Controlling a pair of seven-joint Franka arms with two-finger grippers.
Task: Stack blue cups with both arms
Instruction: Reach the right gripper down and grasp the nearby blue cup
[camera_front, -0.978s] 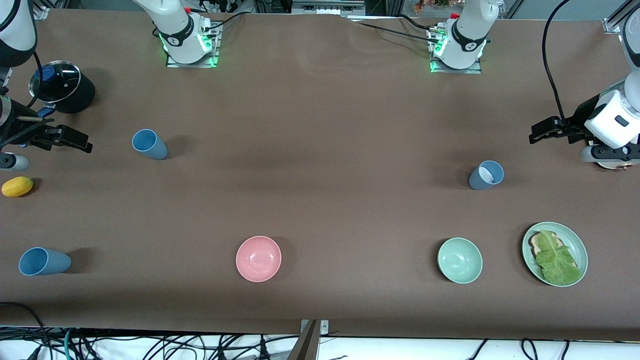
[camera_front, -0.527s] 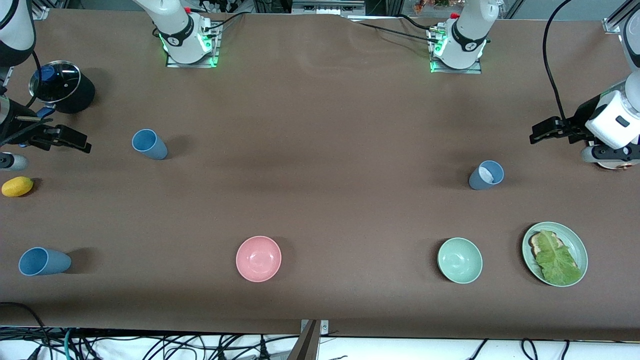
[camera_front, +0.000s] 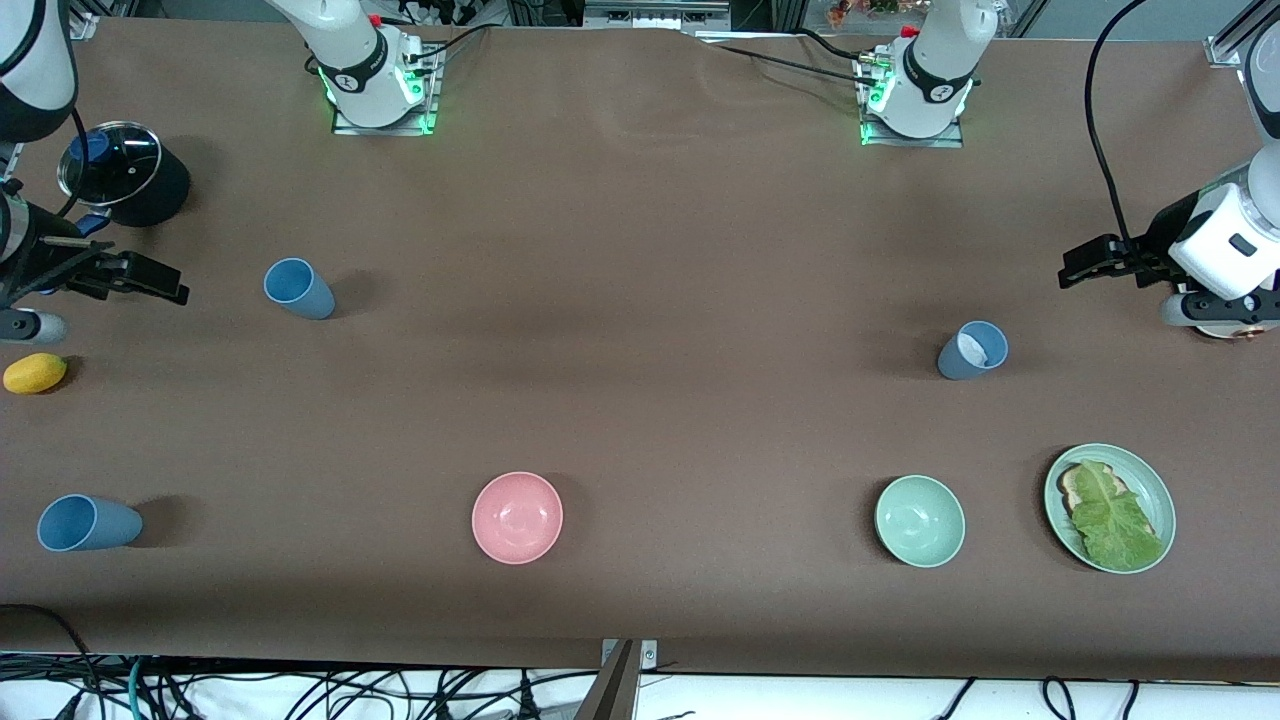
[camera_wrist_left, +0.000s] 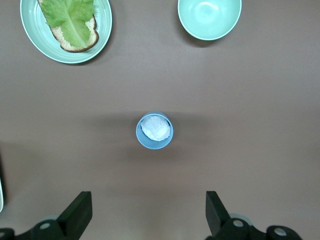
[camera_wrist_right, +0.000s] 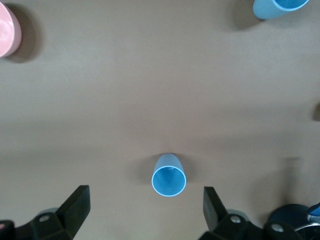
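Three blue cups stand upright on the brown table. One blue cup (camera_front: 298, 288) (camera_wrist_right: 169, 179) is toward the right arm's end. A second blue cup (camera_front: 88, 523) (camera_wrist_right: 277, 7) is nearer the front camera at that end. The greyer cup (camera_front: 972, 350) (camera_wrist_left: 155, 131), with something white inside, is toward the left arm's end. My right gripper (camera_front: 160, 282) (camera_wrist_right: 145, 212) is open and empty over the table, beside the first cup and apart from it. My left gripper (camera_front: 1080, 266) (camera_wrist_left: 146, 215) is open and empty over the table, beside the greyer cup and apart from it.
A pink bowl (camera_front: 517, 517) and a pale green bowl (camera_front: 919, 520) sit near the front edge. A green plate (camera_front: 1150, 480) holds bread and lettuce. A black pot (camera_front: 125, 175) with a glass lid and a lemon (camera_front: 35, 373) lie at the right arm's end.
The right gripper has shifted very slightly toward the nearby blue cup. The left gripper and all cups have stayed where they were.
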